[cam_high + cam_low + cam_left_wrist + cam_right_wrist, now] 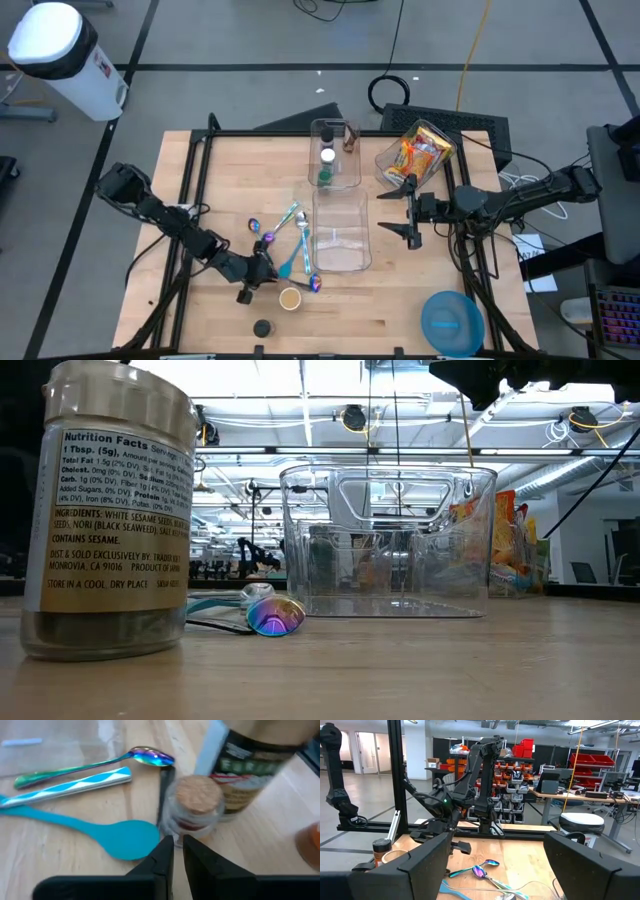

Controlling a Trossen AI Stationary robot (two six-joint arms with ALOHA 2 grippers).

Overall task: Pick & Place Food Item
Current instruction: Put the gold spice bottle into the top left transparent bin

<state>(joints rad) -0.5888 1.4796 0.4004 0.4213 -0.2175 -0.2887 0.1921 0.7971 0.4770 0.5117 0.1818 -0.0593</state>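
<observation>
Just off the near left corner of the empty clear bin (340, 232), the corner facing away from the second bin, a small cork-stoppered jar (290, 298) stands upright on the wooden table (400, 310). The left wrist view shows it directly ahead of the left gripper (178, 841). The jar is just beyond the fingertips, not between them. The two dark fingers stand almost together with only a thin slit between them, and they hold nothing.

A taller seasoning jar (250, 775) with a dark printed label stands close behind the corked one in that view. In the low view it fills the left side, upright, with its nutrition panel facing the camera.

Several pieces of cutlery lie between the corked jar and the bin's left wall:
- a teal spoon (120, 837), its bowl just beside the left fingers
- a blue-and-white striped handle (75, 782)
- an iridescent spoon (150, 756)

On the bin's right side, a little apart from its wall, the right gripper (412, 212) hovers with its fingers spread wide and empty.

A second clear bin (335, 155) holding small bottles sits touching the empty bin's far end. Right of that one is a tilted clear container of orange snack packets (415, 152). A blue bowl (452, 322) rests well off the empty bin's near right corner.
</observation>
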